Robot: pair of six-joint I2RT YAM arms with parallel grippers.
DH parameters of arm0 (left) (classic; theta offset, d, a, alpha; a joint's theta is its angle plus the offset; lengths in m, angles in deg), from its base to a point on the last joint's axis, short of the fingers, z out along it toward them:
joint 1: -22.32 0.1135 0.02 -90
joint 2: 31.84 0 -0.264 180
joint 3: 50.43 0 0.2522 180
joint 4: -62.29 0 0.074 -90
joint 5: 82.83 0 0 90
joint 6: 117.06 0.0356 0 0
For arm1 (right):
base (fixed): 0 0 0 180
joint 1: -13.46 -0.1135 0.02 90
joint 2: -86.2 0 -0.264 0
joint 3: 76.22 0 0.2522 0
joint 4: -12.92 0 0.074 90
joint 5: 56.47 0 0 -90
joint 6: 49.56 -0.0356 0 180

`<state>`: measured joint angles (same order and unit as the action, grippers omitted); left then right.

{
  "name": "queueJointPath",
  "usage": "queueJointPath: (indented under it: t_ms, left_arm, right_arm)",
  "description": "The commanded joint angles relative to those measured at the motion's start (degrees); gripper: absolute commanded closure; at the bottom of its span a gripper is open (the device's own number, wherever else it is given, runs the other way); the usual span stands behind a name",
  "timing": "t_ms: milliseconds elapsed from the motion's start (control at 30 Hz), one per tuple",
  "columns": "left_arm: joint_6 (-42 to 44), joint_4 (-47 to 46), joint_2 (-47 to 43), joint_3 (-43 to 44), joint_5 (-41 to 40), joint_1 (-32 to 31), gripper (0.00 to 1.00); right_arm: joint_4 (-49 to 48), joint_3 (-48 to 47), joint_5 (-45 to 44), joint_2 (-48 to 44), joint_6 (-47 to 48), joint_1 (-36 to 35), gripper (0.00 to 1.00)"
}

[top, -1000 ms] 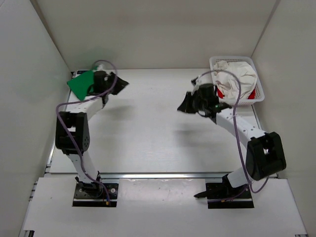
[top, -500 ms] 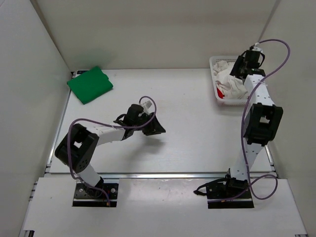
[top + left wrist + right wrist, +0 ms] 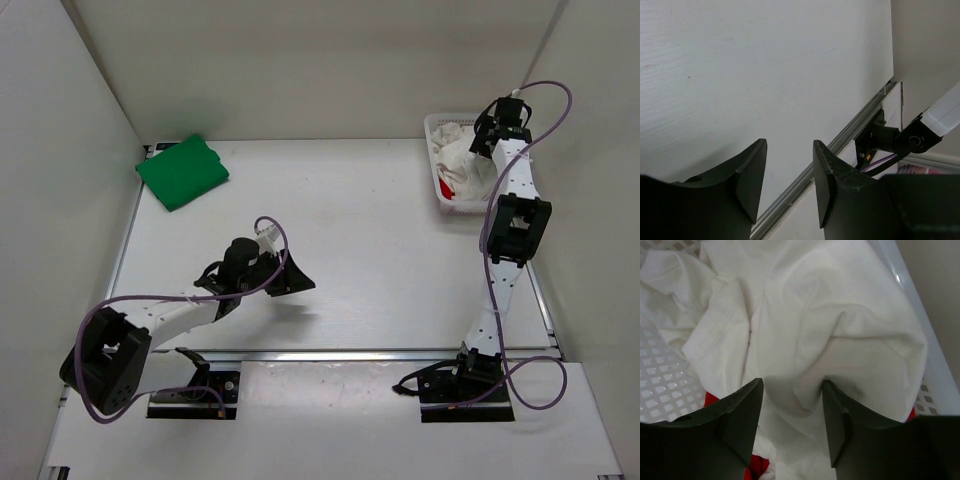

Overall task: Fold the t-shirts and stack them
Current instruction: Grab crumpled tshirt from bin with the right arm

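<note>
Done: green t-shirt (image 3: 182, 172) lies folded at the far left corner of the tabletop (image 3: 380, 240), one of three.
Left to do: white t-shirt (image 3: 830, 315) and red t-shirt (image 3: 759, 465) lie crumpled in the mesh basket (image 3: 660, 375), far right.
Right pincer (image 3: 792, 390): spread, poised over the white cloth; contact seemingly none, hard to tell.
Left pincer (image 3: 790, 155): spread, empty, above bare tabletop near the front.

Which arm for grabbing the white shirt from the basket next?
Right. The right gripper, open, hangs just above the white shirt in the basket; the left gripper is far off over bare table.
</note>
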<state>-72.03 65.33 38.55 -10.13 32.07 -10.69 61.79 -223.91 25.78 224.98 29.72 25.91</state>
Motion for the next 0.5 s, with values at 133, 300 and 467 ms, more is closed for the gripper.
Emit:
queueJointPath:
  t_ms: [133, 300, 467]
  left_arm:
    - [1.73, 0.96, -1.75, -0.44, 0.23, 2.43, 0.48]
    - [0.94, 0.35, -2.19, -0.27, -0.03, 3.13, 0.49]
    - [1.82, 0.18, -0.09, 2.28, 1.28, 4.01, 0.48]
  right_arm:
    - [4.43, -3.00, -1.31, 1.31, -0.53, 0.65, 0.66]
    - [7.07, -5.47, 0.10, -1.05, -1.50, 1.09, 1.00]
    - [7.34, -10.64, 3.87, -10.34, -1.40, -0.75, 1.00]
